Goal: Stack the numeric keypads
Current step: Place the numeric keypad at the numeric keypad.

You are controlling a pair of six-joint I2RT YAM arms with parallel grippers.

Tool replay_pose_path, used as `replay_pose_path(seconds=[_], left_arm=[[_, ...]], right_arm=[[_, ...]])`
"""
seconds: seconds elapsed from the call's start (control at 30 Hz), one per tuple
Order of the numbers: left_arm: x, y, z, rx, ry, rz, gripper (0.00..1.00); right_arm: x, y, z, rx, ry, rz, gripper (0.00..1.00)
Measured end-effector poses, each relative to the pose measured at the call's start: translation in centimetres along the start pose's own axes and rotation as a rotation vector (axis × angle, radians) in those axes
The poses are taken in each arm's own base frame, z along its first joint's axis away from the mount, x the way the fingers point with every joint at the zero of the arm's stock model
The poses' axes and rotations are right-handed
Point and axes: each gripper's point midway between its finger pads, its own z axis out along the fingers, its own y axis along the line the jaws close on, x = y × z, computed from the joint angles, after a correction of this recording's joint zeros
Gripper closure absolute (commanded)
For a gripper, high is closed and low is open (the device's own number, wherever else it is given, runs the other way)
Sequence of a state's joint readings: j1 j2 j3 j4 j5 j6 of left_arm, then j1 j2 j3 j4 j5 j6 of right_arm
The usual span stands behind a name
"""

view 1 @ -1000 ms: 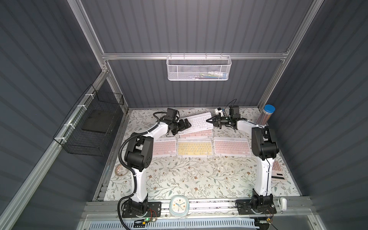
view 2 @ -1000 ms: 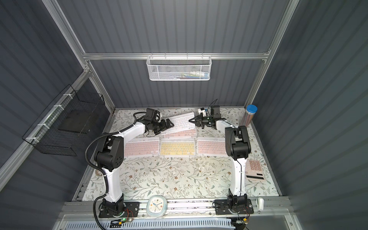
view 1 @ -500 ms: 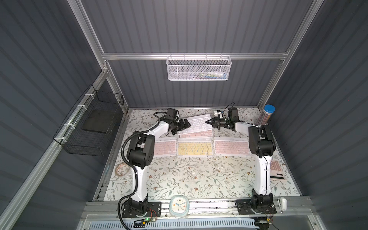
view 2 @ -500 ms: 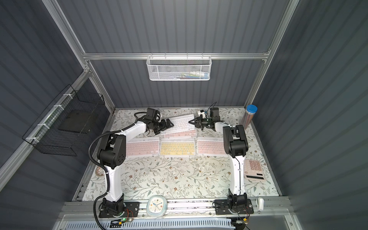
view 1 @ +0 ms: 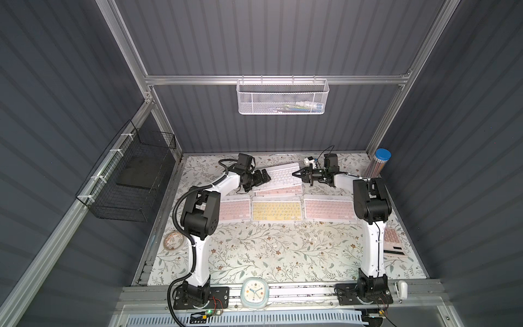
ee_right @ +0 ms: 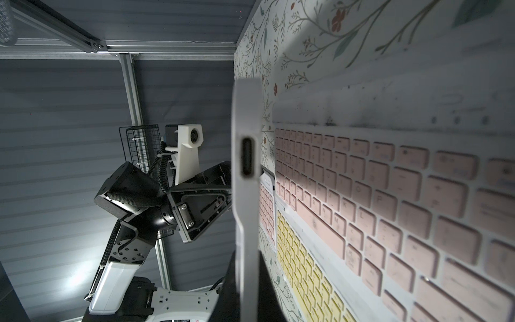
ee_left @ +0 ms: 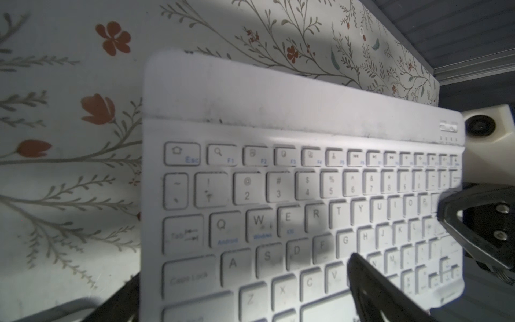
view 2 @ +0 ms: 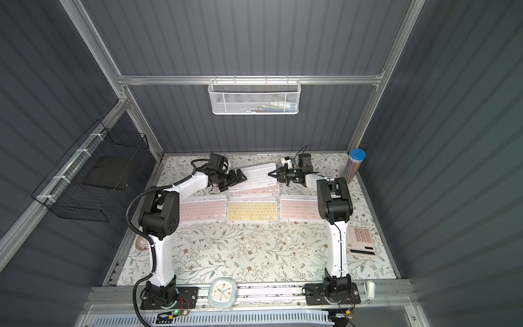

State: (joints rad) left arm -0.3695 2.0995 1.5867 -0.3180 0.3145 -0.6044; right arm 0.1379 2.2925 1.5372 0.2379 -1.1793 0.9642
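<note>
My right pincer (view 1: 296, 173) holds up the white keypad (view 1: 278, 176) near the surface's (view 1: 254, 254) far edge.
It is clamped on one short edge, the keypad tilted over a pink keypad (view 1: 278, 192); my left pincer (view 1: 265, 177) gapes wide at the opposite end, one finger over the keys. A yellow keypad (view 1: 276, 211) lies flat just nearer me.
</note>
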Motion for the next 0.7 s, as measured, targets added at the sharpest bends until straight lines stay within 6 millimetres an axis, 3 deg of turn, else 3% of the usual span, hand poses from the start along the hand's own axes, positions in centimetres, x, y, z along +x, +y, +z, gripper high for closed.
replay_pose_path(seconds=[0.27, 0.53, 0.7], left_arm=[[-0.9, 1.0, -0.4, 0.007, -0.012, -0.029, 0.0], [-1.3, 1.5, -0.6, 0.002, -0.016, -0.038, 0.0], [-1.2, 1.5, -0.4, 0.004, -0.011, -0.039, 0.0]], right_arm=[[-0.2, -2.8, 0.1, 0.007, -0.006, 0.047, 1.0], [-0.2, -3.0, 0.1, 0.01, -0.006, 0.051, 1.0], [0.1, -3.6, 0.0, 0.032, -0.004, 0.047, 0.93]])
